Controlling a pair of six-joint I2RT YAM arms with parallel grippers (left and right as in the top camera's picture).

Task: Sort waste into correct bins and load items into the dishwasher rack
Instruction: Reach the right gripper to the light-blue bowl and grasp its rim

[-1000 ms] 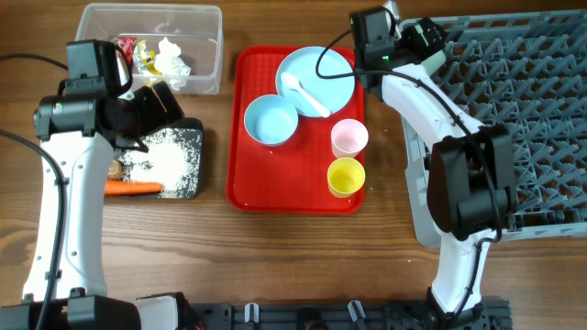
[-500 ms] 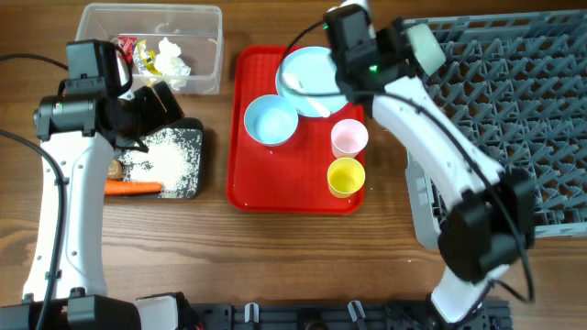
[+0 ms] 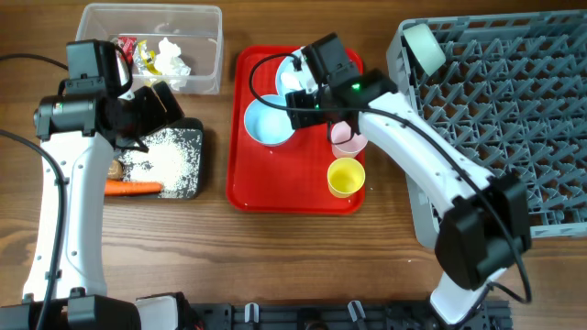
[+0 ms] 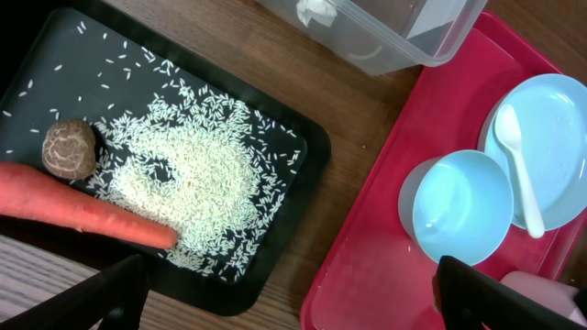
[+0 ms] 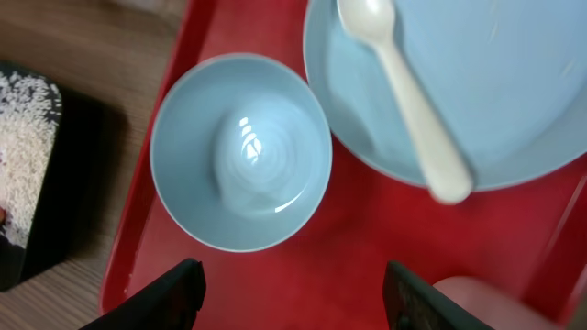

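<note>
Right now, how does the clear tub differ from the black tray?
The clear tub is see-through and deep-walled; the black tray is opaque and shallow. The tub holds wrappers and crumpled tissue; the tray holds rice, a carrot and a brown lump. Both are rectangular and sit on the wooden table, left of the red tray.

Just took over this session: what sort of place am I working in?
Probably a tabletop dish-clearing test station, not a real kitchen: a grey dishwasher rack sits on a wooden table beside a red serving tray.
</note>
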